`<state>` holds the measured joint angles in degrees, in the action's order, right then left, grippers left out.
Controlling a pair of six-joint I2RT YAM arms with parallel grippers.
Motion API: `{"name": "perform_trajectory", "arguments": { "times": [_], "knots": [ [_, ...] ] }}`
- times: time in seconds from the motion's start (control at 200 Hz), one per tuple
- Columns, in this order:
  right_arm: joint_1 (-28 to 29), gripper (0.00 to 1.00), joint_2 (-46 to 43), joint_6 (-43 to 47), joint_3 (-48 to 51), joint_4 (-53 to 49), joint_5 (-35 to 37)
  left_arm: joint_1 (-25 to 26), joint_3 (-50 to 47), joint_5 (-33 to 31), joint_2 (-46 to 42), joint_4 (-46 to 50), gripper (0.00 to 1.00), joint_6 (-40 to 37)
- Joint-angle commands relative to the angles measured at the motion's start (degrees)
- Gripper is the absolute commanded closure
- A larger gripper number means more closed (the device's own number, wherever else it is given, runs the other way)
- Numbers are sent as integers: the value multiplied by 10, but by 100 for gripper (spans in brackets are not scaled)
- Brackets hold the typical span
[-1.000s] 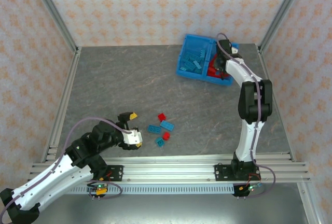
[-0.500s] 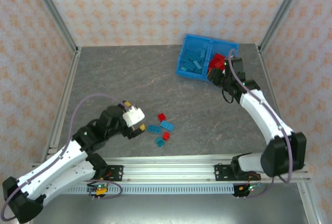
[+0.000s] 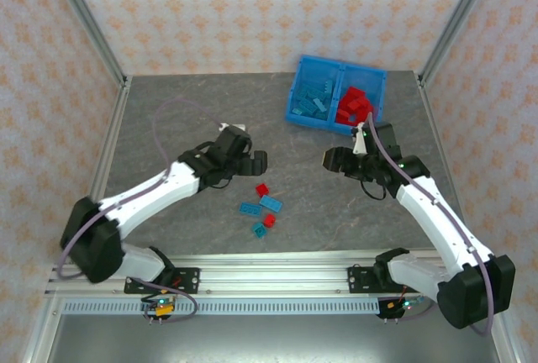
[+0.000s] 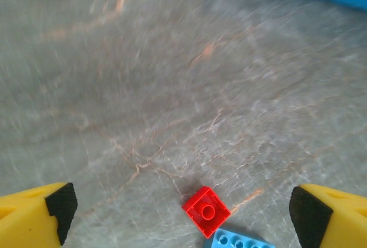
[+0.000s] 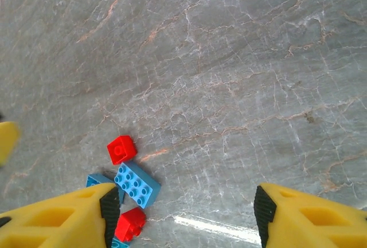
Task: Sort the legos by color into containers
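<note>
Loose legos lie in a small cluster at the table's middle front: a red one (image 3: 262,188), two light blue ones (image 3: 271,203), another red (image 3: 269,220) and a teal one (image 3: 257,228). The containers are one blue bin (image 3: 306,66) at the back right, with blue bricks (image 3: 315,101) in its left half and red bricks (image 3: 355,104) in its right half. My left gripper (image 3: 256,161) hovers open just behind the cluster; a red brick (image 4: 207,210) and a blue brick (image 4: 238,241) lie below it. My right gripper (image 3: 334,160) is open and empty, right of the cluster (image 5: 136,185).
Aluminium frame posts and patterned walls bound the table on three sides. The rail (image 3: 269,277) with both arm bases runs along the near edge. Grey marbled tabletop (image 3: 185,119) stretches behind and to the left of the bricks.
My left arm swung from the left of the loose bricks to just behind them. My right arm came away from the bin towards the table's middle, and its jaws opened.
</note>
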<state>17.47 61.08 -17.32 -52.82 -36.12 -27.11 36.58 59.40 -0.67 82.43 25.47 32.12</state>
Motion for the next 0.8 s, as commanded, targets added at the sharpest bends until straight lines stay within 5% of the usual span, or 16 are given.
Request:
{"name": "perform_trajectory", "arguments": {
  "times": [0.0,0.39,0.796],
  "knots": [
    [1,31,2,1,9,-8,18,23,51,-38,61,70,4,163],
    [1,26,-5,4,10,-16,16,83,122,-53,220,142,10,306],
    [1,26,-39,0,8,-40,15,84,105,-28,253,95,47,329]
  ]
}}
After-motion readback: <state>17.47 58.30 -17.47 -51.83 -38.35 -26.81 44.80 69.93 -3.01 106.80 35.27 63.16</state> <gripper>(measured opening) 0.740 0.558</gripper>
